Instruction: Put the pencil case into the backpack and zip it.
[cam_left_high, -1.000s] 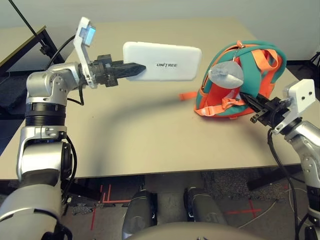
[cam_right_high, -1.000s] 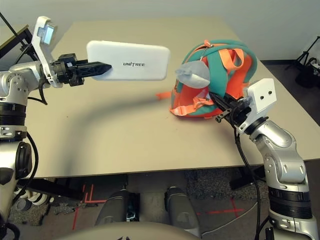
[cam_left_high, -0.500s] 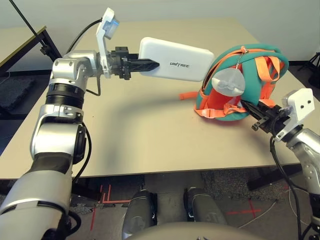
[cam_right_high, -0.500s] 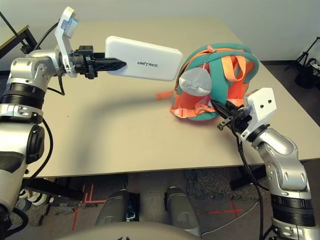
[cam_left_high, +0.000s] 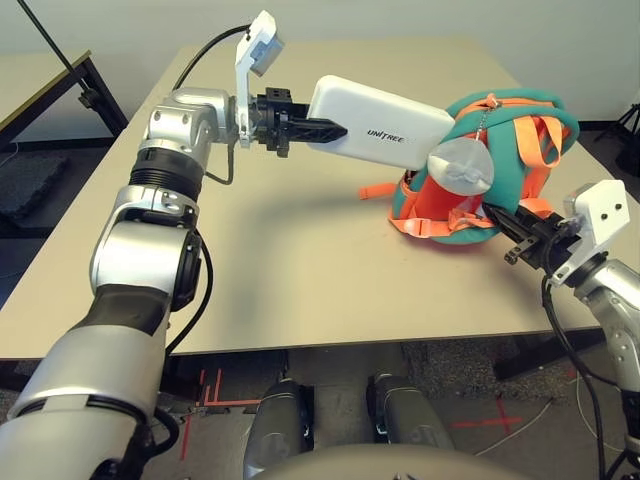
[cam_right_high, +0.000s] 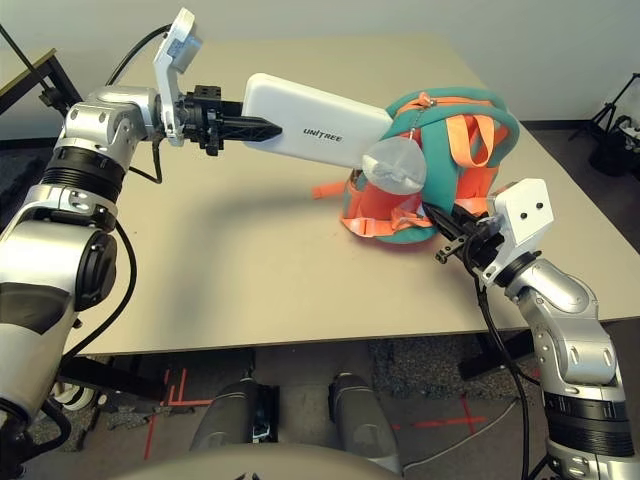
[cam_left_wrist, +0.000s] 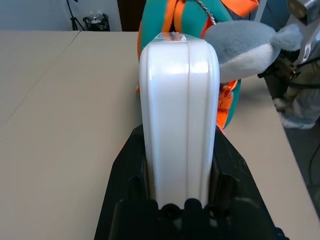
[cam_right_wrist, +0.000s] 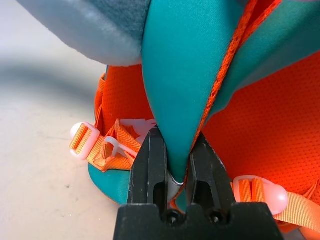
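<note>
White pencil case (cam_left_high: 385, 122) is gripped end-on by left claw (cam_left_high: 318, 128), aloft at 12 o'clock | stiff, slick, judged light | backpack (cam_left_high: 510, 150) fabric is pinched by right claw (cam_right_wrist: 172, 165), soft.

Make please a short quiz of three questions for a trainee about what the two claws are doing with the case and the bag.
1. True or false: the pencil case lies flat on the table.
2. Which claw pinches the teal fabric of the backpack? A) left claw B) right claw
3. Fill in: the case's far end is close to the grey plush ___.

Key: 1 false, it is held in the air; 2 B; 3 toy.
</note>
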